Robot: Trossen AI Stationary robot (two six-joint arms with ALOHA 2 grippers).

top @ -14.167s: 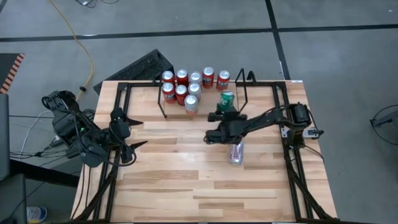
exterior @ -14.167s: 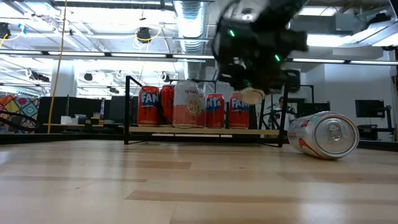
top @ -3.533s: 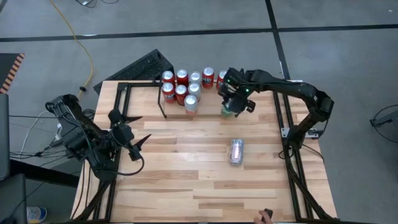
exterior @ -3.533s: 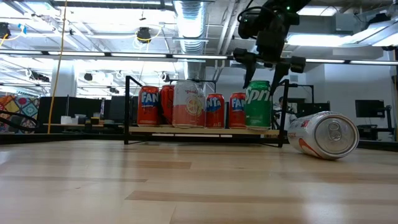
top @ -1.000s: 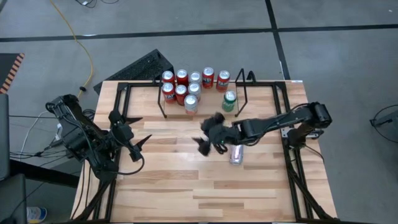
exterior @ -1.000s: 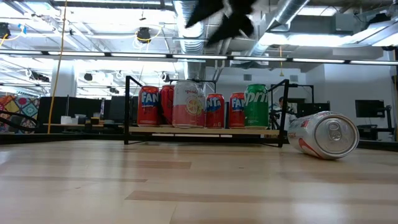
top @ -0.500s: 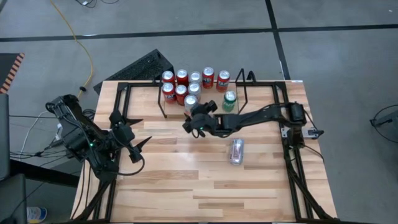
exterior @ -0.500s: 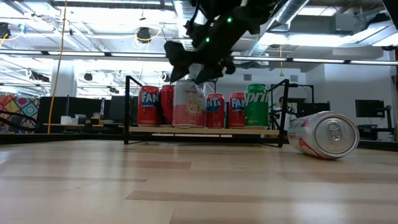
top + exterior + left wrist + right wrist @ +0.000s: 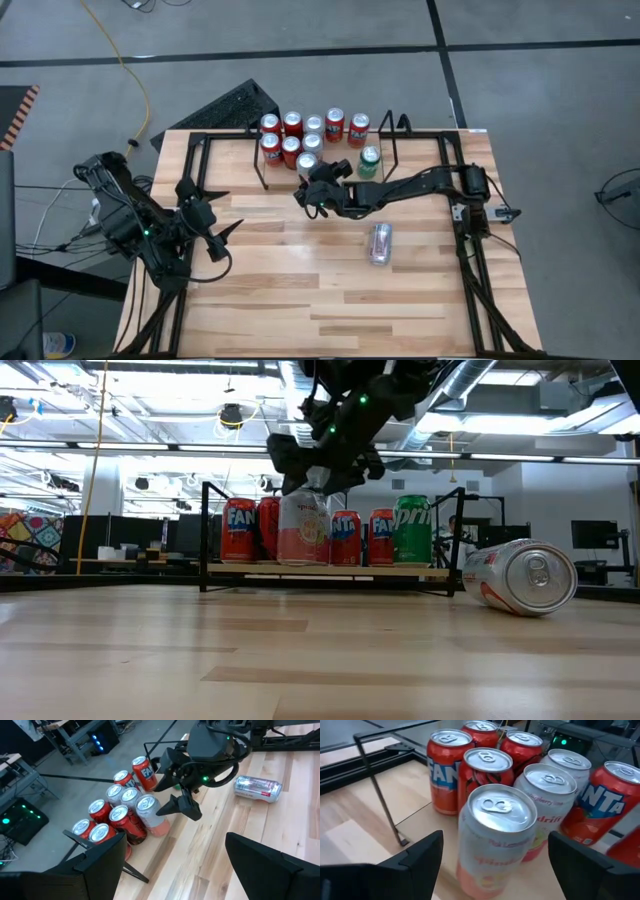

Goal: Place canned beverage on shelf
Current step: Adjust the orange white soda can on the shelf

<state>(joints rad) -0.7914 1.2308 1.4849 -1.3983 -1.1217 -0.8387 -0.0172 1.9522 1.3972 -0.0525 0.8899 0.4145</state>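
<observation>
A pink-and-white can [image 9: 495, 840] stands upright at the front of the shelf [image 9: 262, 170], a low black rod rack. Red cans [image 9: 292, 125] and a green can [image 9: 369, 162] stand on the rack too. My right gripper [image 9: 305, 187] hovers open just in front of the pink-and-white can, tilted slightly down, one finger [image 9: 415, 862] to each side of it and short of touching. A silver can [image 9: 380, 243] lies on its side on the wooden table. My left gripper [image 9: 220, 235] waits open, raised above the table's left side.
Black rails [image 9: 470, 270] edge the table on both sides. The shelf's upright end loops [image 9: 392, 135] rise at its right end, beside the green can. Bare wood [image 9: 290, 290] stretches from the shelf to the near edge.
My right gripper has swung from beside the lying silver can toward the table's far left, tipped closer to level, and has stopped in front of the pink-and-white can. It is open now. The green can now stands on the rack; no other can has moved.
</observation>
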